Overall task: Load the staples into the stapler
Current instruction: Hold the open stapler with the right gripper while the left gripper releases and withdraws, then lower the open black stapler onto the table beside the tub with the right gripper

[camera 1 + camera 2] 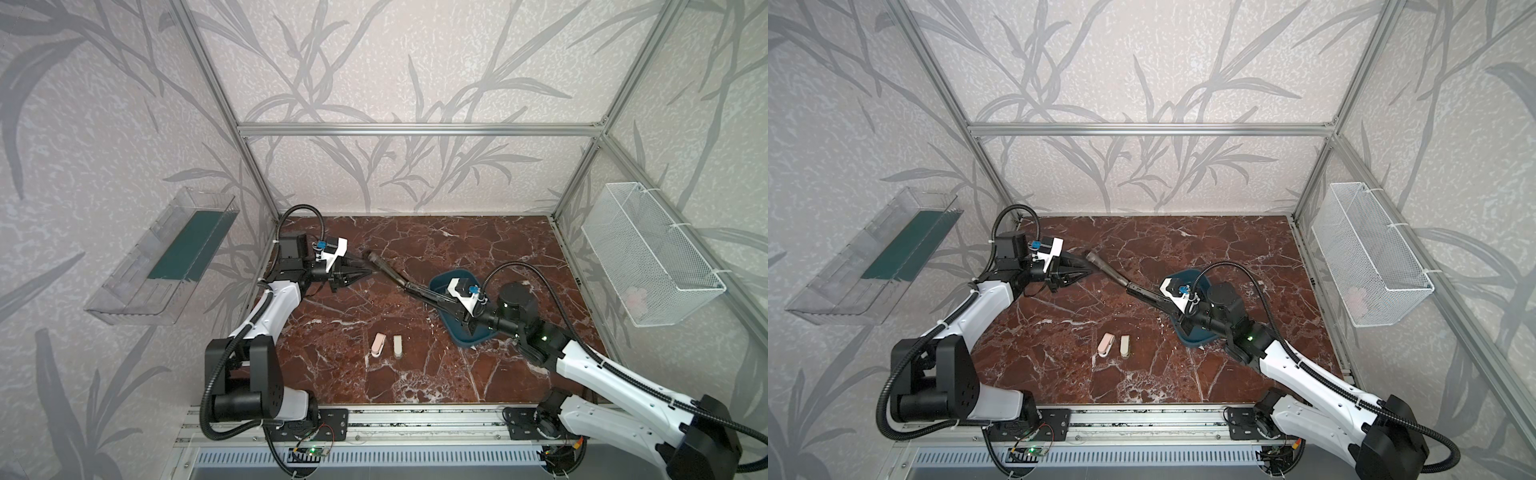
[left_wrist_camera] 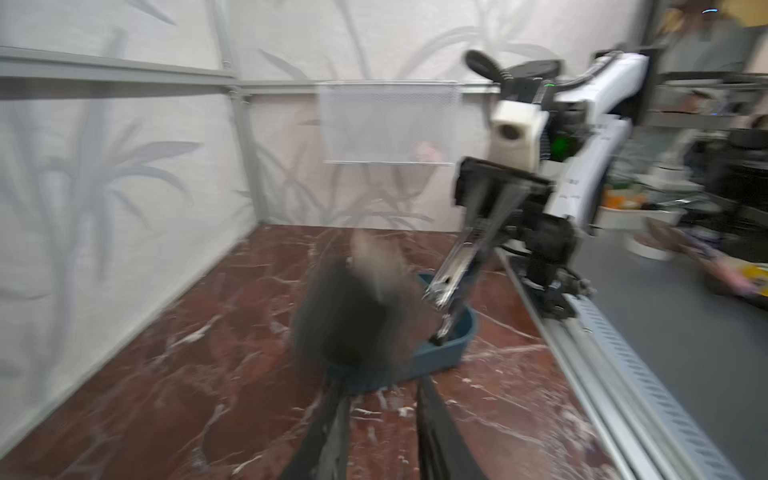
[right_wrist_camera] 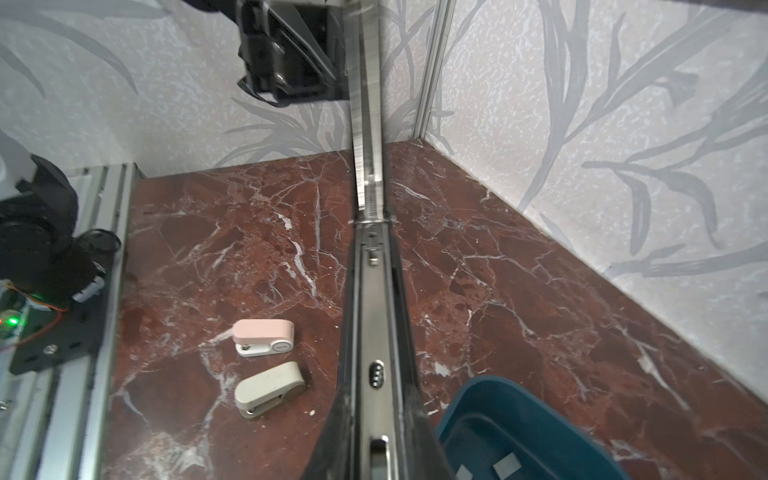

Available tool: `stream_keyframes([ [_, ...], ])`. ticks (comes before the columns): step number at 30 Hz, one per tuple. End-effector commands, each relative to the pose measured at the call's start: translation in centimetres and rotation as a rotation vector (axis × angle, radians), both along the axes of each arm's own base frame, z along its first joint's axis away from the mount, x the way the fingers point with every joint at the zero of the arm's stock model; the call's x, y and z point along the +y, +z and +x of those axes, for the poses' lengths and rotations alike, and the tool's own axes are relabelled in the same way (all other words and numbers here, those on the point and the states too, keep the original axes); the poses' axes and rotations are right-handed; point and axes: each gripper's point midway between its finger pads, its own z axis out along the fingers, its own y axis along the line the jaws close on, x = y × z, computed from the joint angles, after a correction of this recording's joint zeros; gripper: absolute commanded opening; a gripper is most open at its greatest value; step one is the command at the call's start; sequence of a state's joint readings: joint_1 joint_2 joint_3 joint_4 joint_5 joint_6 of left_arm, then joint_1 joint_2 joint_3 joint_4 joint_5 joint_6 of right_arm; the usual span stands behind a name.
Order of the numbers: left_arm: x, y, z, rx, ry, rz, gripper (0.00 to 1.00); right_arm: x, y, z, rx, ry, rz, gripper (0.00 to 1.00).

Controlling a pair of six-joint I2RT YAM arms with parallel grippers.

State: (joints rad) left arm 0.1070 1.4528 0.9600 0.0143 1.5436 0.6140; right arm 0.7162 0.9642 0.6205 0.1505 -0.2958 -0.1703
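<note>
Black stapler (image 1: 399,279) opened over blue tray (image 1: 468,340).
Right claw (image 1: 453,307) clamps its near end; left claw (image 1: 368,273), tips apart, beside its far end.

Your left arm is folded, its end effector (image 1: 367,273) partly open, pointing toward the right arm. Your right arm stretches inward, end effector (image 1: 444,302) clamped on the stapler (image 1: 415,288).

The opened stapler (image 1: 392,274) stretches as a long bar slantwise across the middle of the table (image 1: 457,241), from the right gripper (image 1: 451,305) over the blue tray (image 1: 437,284) to just beside the left gripper (image 1: 365,273), barring the way between the two arms. Behind it the far half of the table lies bare up to the walls. In front, only the pink mini stapler (image 1: 377,344) and the beige mini stapler (image 1: 397,347) lie close together, with bare marble on either side.
</note>
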Motion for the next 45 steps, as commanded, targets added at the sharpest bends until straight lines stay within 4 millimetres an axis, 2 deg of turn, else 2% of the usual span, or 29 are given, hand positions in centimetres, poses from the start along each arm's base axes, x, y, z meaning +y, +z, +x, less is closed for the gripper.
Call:
stream_keyframes([
  [1,3.8,-2.2,5.1,-0.055,0.233,0.109,0.00,-0.3,2.0,-0.6,-0.015,-0.008,0.080,0.00],
  [5,4.7,-4.4,6.4,0.002,0.292,0.200,0.00,-0.5,2.6,-0.2,-0.020,-0.046,0.128,0.00],
  [8,4.9,-3.9,6.9,-0.008,0.311,0.207,0.19,-0.4,2.7,0.5,-0.003,-0.112,0.136,0.00],
  [9,4.8,-3.4,6.9,-0.020,0.312,0.194,0.21,-0.4,2.6,0.7,0.003,-0.139,0.126,0.00],
  [11,4.6,-1.2,7.0,-0.070,0.325,0.136,0.23,-0.2,2.2,1.1,0.013,-0.187,0.089,0.00],
  [13,4.1,2.4,6.7,-0.172,0.332,0.054,0.23,-0.1,1.7,1.6,0.030,-0.235,0.057,0.00],
  [16,2.5,7.6,5.2,-0.339,0.356,-0.064,0.25,-0.2,1.0,2.1,0.076,-0.282,0.021,0.00],
  [17,1.5,8.7,4.4,-0.369,0.345,-0.082,0.24,0.1,0.8,2.0,0.082,-0.270,0.013,0.00],
  [19,-1.0,9.5,3.1,-0.397,0.311,-0.087,0.21,0.6,0.4,2.0,0.085,-0.269,0.006,0.00],
  [21,-4.0,8.7,1.5,-0.411,0.260,-0.049,0.21,1.0,0.1,1.9,0.088,-0.279,0.004,0.00],
  [24,-8.3,5.2,-0.7,-0.407,0.164,0.094,0.21,1.3,-0.3,1.9,0.105,-0.286,0.009,0.00],
  [27,-10.6,2.0,-1.9,-0.418,0.109,0.259,0.21,1.5,-0.6,2.0,0.127,-0.290,0.013,0.00],
  [33,-10.9,-1.5,1.4,-0.281,0.212,0.355,0.21,1.4,-0.2,1.6,0.127,-0.280,0.056,0.00],
  [38,-10.6,-4.9,2.7,-0.205,0.223,0.482,0.21,0.9,-0.2,1.6,0.134,-0.306,0.085,0.00],
  [41,-10.4,-5.4,3.0,-0.200,0.229,0.509,0.21,0.8,-0.3,1.6,0.148,-0.318,0.108,0.00],
  [45,-10.6,-4.7,2.7,-0.199,0.222,0.478,0.23,0.9,-1.0,1.6,0.164,-0.355,0.135,0.00],
])
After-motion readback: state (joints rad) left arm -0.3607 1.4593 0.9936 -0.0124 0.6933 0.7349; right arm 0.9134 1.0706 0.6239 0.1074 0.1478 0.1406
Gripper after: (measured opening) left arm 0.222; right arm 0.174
